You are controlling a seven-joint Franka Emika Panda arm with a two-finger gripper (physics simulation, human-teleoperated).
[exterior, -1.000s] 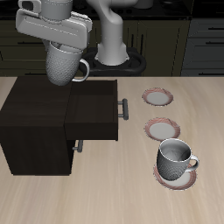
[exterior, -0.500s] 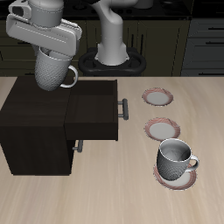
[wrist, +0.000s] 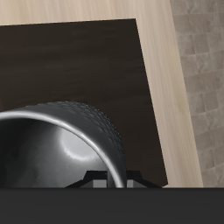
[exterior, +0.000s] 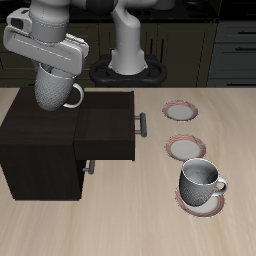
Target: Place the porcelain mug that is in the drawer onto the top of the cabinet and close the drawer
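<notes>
My gripper (exterior: 55,68) is shut on the porcelain mug (exterior: 57,88), a tall dotted grey-white mug with its loop handle pointing toward the drawer side. I hold it in the air just above the back part of the cabinet (exterior: 40,135) top. In the wrist view the mug's rim (wrist: 61,144) fills the near field with the dark cabinet top (wrist: 79,61) below it. The drawer (exterior: 108,125) stands pulled out, its grey bar handle (exterior: 141,123) on its front. My fingertips are hidden by the mug.
Another dotted grey mug (exterior: 201,183) sits on a plate (exterior: 201,203) near the table's front. Two more plates (exterior: 181,111) (exterior: 186,148) lie beside the open drawer. The lower drawer handle (exterior: 89,166) sticks out under the open drawer.
My gripper has carried the mug sideways away from the drawer and a little lower, so it now hangs over the cabinet top.
</notes>
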